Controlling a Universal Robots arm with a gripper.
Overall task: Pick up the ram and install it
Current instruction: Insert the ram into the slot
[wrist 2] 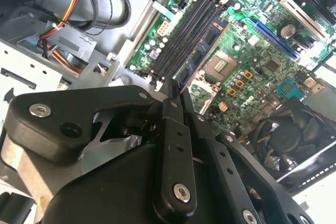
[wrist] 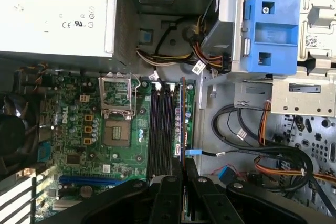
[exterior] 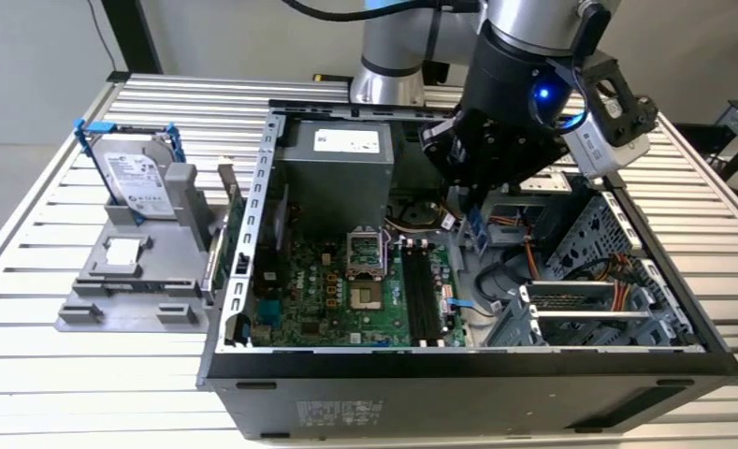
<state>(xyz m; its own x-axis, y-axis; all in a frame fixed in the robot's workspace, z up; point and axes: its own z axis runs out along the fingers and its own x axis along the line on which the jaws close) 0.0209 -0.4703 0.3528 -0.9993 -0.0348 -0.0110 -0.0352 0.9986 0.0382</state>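
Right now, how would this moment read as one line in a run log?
gripper: shut on ram | ram: lined up along memory slots | seated: cannot tell | place: inside open computer case

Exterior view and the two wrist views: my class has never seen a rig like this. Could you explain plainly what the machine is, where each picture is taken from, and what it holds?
The machine is a robot arm ending in a black hand. The exterior view comes from a camera off the arm. It shows an open computer case lying on a slatted metal table, with a hard drive standing in a grey holder on the exterior view's left. Both wrist views come from cameras riding on the arm and look into the case at the green motherboard. The hand is shut on the ram, a thin memory stick, close to the black memory slots.
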